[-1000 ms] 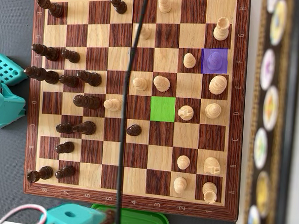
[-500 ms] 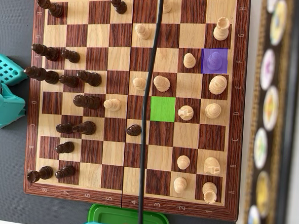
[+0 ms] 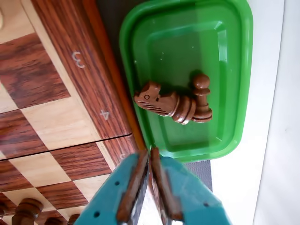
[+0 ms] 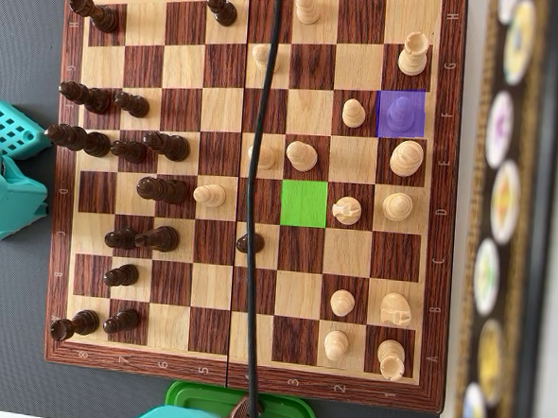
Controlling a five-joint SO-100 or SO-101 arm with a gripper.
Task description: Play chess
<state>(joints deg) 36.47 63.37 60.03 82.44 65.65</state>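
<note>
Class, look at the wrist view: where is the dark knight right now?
The dark knight lies on its side inside the green tray, beside a dark pawn, right of the chessboard.

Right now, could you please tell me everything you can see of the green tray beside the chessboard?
The green tray looks like glossy plastic, a shallow rounded rectangle with a raised rim. It lies flat just off the chessboard's numbered edge. Inside it two dark wooden pieces lie together on their sides: a knight and a pawn. The overhead view shows only part of it.
</note>
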